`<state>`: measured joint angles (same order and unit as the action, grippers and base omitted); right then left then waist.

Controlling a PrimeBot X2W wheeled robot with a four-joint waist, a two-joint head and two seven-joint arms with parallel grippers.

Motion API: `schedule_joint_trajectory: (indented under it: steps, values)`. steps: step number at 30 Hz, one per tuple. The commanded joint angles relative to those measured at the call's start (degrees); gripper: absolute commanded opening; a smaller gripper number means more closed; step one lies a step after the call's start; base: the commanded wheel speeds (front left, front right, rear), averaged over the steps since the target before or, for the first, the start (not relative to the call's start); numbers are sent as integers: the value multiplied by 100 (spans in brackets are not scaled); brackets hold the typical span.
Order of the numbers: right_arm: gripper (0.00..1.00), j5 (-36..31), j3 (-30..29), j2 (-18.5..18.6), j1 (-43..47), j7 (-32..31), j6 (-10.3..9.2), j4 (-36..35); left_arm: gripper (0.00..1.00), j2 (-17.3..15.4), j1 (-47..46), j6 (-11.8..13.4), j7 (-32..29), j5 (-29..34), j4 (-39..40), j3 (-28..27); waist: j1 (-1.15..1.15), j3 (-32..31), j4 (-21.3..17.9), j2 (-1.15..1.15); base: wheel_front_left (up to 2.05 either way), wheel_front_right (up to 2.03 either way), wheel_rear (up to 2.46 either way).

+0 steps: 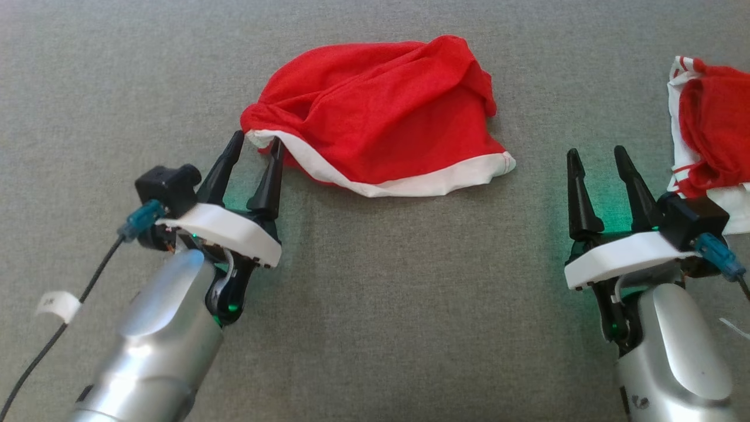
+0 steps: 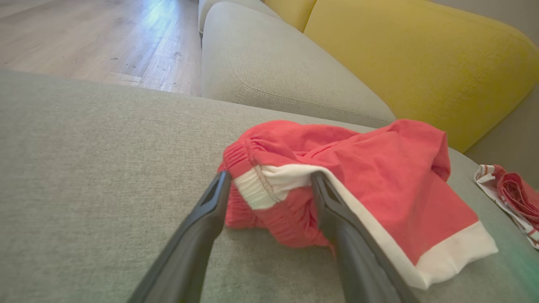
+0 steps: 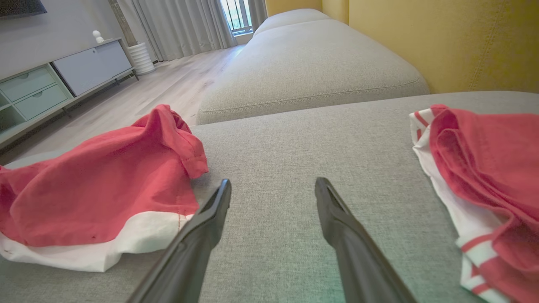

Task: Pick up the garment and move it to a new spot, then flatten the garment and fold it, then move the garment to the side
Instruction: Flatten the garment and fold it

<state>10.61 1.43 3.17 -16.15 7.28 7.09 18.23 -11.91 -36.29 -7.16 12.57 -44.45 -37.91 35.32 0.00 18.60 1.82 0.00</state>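
The garment (image 1: 387, 111) is a crumpled red piece with a white hem, lying mid-cushion on the grey sofa seat (image 1: 375, 293). My left gripper (image 1: 258, 138) stands open at its near-left corner. In the left wrist view the fingers of this gripper (image 2: 270, 176) straddle the gathered waistband and white edge of the garment (image 2: 379, 176), without closing on it. My right gripper (image 1: 595, 151) is open over bare cushion to the right of the garment, apart from it. The right wrist view has this gripper (image 3: 273, 182) empty, with the garment (image 3: 97, 189) to its left.
A second red-and-white garment (image 1: 715, 123) lies bunched at the right edge, just beyond my right gripper; it also appears in the right wrist view (image 3: 484, 168). Yellow back cushions (image 2: 421, 54) rise behind the seat. Wooden floor (image 2: 84, 38) lies past the seat's edge.
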Motion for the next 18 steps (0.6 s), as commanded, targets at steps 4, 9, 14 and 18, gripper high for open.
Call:
schedule_joint_trajectory:
  steps: [4,9,14,18]
  values:
    - [100,43,136,-29,-133,24,40,-140,100,-308,-365,-33,-70,-292,79,71,0,24,-36,0,0,0,0]
    - [100,51,137,-29,-139,34,40,-126,11,-341,-439,-33,-86,-476,-21,253,0,30,-40,0,0,0,0]
    - [100,50,142,-29,-143,27,40,-118,0,-403,-525,-33,18,-560,-40,408,0,30,-10,0,0,0,0]
    - [100,68,215,-29,-114,-4,40,-88,0,-463,-555,-33,108,-465,-81,475,0,-11,20,0,0,0,0]
